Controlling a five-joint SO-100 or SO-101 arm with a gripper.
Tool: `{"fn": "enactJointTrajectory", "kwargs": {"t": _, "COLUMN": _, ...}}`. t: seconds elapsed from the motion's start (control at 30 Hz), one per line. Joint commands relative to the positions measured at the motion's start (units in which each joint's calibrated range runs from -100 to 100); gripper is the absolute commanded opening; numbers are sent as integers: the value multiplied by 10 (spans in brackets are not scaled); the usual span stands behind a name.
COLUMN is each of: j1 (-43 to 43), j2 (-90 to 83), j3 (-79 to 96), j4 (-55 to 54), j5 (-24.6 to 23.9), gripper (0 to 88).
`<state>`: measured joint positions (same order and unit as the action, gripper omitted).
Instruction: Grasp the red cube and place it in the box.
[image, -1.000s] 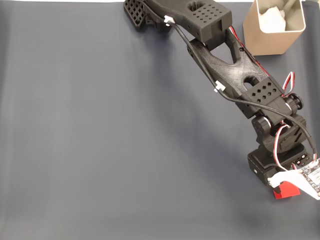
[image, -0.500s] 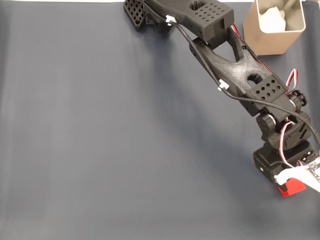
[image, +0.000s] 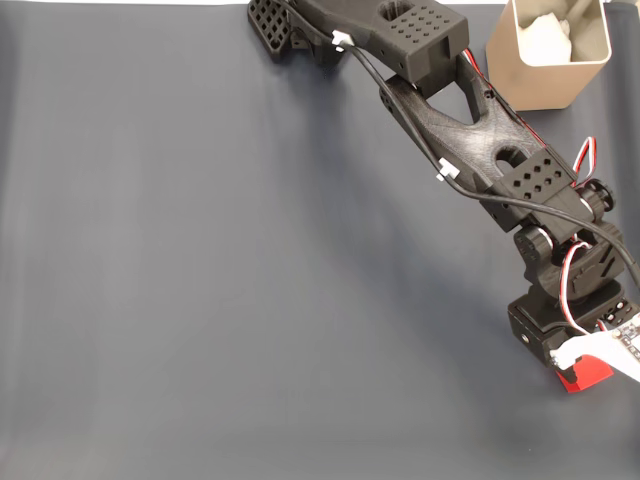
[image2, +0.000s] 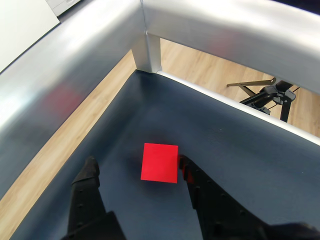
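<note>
We find the red cube (image2: 159, 162) in the wrist view lying flat on the dark blue-grey mat (image2: 235, 150), one face turned up to the camera. It sits between the two black fingers of the gripper (image2: 136, 167). The fingers stand apart. The right-hand finger (image2: 192, 175), as that view shows it, is at the cube's right edge, touching or very nearly so; we cannot tell which. The left-hand finger (image2: 90, 172) stands apart from the cube, with a strip of bare mat showing between them. So the cube lies off-centre in the gap, close to the right-hand finger.

Beyond the cube, in the same view, we note a silver metal frame (image2: 145, 30) running round the mat's corner, wooden flooring (image2: 210, 62) below it, and a black stand (image2: 272, 95) on the floor at the right.

In the fixed view, the black arm (image: 470, 140) stretches from the top edge down toward the lower right of the mat (image: 200, 280). Part of the cube (image: 585, 373) shows there as a red patch under the wrist, near the mat's lower right corner. The box (image: 552, 55) stands at the top right, well apart from the cube, upright, with something pale inside that we cannot identify. Red and white wires (image: 585, 160) loop beside the arm's lower joints.
</note>
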<state>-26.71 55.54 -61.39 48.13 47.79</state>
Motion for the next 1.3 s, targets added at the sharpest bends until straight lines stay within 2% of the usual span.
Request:
{"fn": "enactJointTrajectory", "kwargs": {"t": 0.0, "j1": 1, "j2": -6, "j3": -26, "j4": -8, "j5": 4, "gripper": 358}}
{"fn": "enactJointTrajectory", "kwargs": {"t": 1.27, "j1": 2, "j2": -10, "j3": 0, "j4": 6, "j5": 21, "gripper": 166}}
